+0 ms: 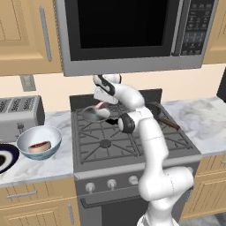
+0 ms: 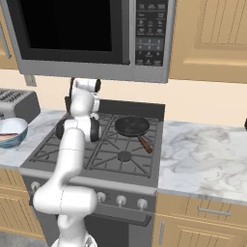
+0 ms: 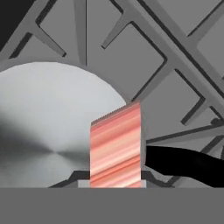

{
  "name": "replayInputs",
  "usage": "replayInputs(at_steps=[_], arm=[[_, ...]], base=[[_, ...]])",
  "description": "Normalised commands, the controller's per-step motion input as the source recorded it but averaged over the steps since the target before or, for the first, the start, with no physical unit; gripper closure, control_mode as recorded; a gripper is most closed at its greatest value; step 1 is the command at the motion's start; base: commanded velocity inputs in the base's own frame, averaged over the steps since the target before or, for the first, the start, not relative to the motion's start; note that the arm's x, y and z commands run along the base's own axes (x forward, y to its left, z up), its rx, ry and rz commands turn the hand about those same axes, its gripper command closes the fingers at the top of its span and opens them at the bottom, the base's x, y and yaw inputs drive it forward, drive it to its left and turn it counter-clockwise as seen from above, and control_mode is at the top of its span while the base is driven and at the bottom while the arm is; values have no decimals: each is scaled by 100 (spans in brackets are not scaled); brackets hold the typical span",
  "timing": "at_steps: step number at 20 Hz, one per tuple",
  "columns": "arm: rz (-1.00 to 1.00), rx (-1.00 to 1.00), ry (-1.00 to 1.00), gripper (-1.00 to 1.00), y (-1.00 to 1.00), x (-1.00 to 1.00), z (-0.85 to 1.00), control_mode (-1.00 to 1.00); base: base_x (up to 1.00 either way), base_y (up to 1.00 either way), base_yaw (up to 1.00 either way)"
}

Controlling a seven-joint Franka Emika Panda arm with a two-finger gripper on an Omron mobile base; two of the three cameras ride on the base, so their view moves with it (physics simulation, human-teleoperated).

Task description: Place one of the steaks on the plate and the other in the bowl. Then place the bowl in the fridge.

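Hand view: silver pan [image 3: 48, 131] under steak [image 3: 116, 146]

A home kitchen. A gas stove [image 1: 132, 143] lies under the gripper [image 1: 102, 105], a microwave [image 1: 132, 31] hangs above it, and a toaster [image 1: 20, 115] stands on marble counter [image 1: 48, 163] to its left, among wooden cabinets [image 1: 26, 35].

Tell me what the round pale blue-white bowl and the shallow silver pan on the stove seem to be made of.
The round pale blue-white bowl looks like glazed ceramic: smooth walls with a soft gloss, though it could be glossy plastic. The shallow silver pan looks like brushed metal, probably steel: grey, with light and dark streaks fanning out from its centre.
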Motion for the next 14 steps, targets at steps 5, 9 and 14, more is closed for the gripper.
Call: replayInputs(at_steps=[5, 9, 14], arm=[[0, 0, -9, 100, 8, -100, -100, -100], [0, 6, -12, 100, 1, -99, -100, -100], [0, 13, -45, 100, -7, -100, -75, -100]], base=[[0, 0, 0], [0, 0, 0], [0, 0, 0]])
